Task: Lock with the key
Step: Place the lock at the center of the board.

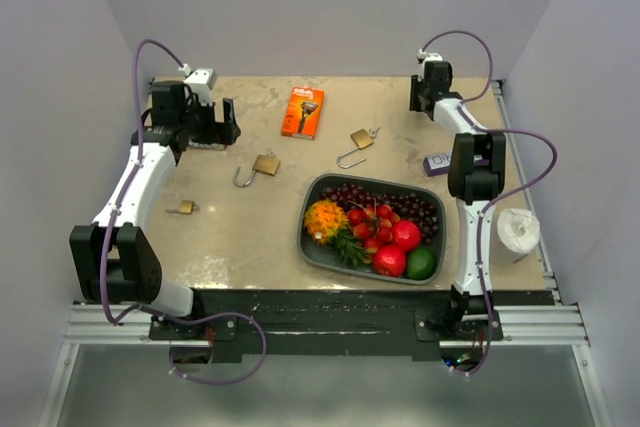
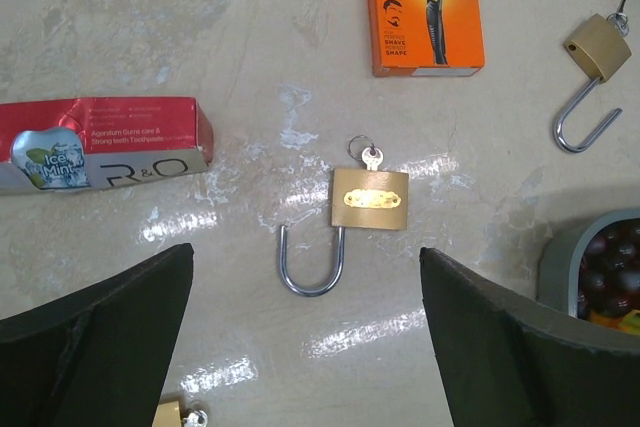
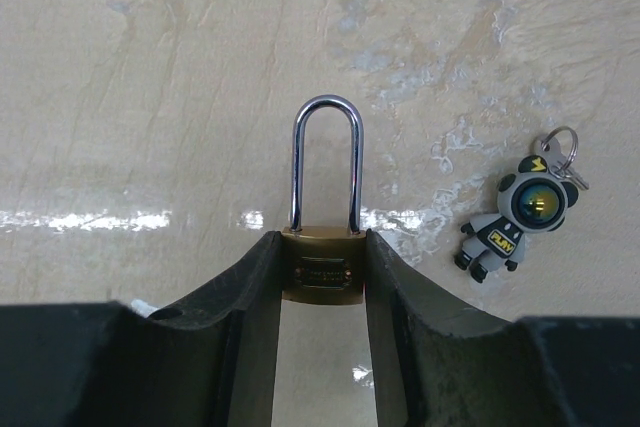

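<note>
2 grippers flank the razor box (image 2: 425,7): left gripper (image 2: 305,249) spread wide over an open padlock (image 2: 370,199), key (image 2: 370,157) inserted, left of it; right gripper (image 3: 320,237), to its right, pinches a shut padlock (image 3: 322,272).

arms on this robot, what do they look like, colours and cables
Both match. The left arm and right arm have white links between chunky black joint blocks, with a purple cable looping along each. The left claw and right claw each have two broad matte black fingers with slanted inner edges. No markings show.
</note>
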Robot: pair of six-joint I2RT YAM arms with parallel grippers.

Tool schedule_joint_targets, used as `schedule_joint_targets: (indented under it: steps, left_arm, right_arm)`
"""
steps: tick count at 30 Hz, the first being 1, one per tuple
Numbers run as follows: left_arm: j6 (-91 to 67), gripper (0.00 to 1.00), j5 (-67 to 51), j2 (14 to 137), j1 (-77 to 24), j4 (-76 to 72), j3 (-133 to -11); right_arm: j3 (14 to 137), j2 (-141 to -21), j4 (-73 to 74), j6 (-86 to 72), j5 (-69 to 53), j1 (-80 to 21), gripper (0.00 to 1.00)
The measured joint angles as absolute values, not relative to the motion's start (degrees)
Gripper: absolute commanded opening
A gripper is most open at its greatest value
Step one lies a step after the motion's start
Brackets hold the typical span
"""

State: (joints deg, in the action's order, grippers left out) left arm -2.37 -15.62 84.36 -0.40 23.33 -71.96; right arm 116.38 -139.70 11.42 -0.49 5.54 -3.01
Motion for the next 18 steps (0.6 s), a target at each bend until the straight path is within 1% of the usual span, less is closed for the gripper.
schedule_joint_targets:
  steps: [3, 7, 8, 10, 12, 13, 14, 15, 16, 17, 18]
  left_arm:
    - [-2.2, 0.99, -15.7, 84.6, -0.4, 23.4, -72.0]
    - [-1.7, 0.99, -16.7, 85.3, -0.4, 23.6, -72.0]
    - [-1.3, 0.99, -17.3, 85.7, -0.4, 23.8, -72.0]
    - [-0.4, 0.99, -18.7, 86.6, -0.4, 24.6, -72.0]
    - [0.1, 0.99, -19.8, 87.5, -0.4, 25.7, -72.0]
    - [0.3, 0.99, -20.1, 87.9, -0.4, 26.1, -72.0]
    - [0.7, 0.99, -20.3, 88.2, -0.4, 26.4, -72.0]
    - [0.9, 0.99, -20.4, 88.3, -0.4, 26.7, -72.0]
    - [1.1, 0.99, -20.5, 88.3, -0.4, 27.0, -72.0]
    - [1.2, 0.99, -20.6, 88.3, -0.4, 27.1, -72.0]
    - [1.3, 0.99, -20.7, 88.3, -0.4, 27.1, -72.0]
  right_arm:
    - [116.4, -140.8, 11.4, -0.5, 6.1, -2.5, 0.0]
    - [116.5, -142.3, 11.7, -0.7, 6.3, -1.6, 0.05]
    - [116.6, -142.4, 11.5, -1.0, 6.3, -1.4, 0.08]
    - [116.6, -142.4, 11.6, -1.3, 6.5, -1.1, 0.11]
    - [116.7, -142.4, 11.7, -1.6, 6.6, -0.9, 0.21]
    - [116.7, -142.4, 11.7, -1.8, 6.8, -0.9, 0.29]
    - [116.7, -142.4, 11.7, -2.0, 7.0, -0.9, 0.4]
    - [116.7, -142.4, 11.8, -2.1, 7.0, -0.9, 0.47]
    - [116.7, -142.4, 11.8, -2.2, 7.0, -0.9, 0.51]
    - [116.7, -142.4, 11.9, -2.5, 7.0, -0.9, 0.57]
    - [116.7, -142.4, 11.9, -2.5, 7.0, -0.9, 0.6]
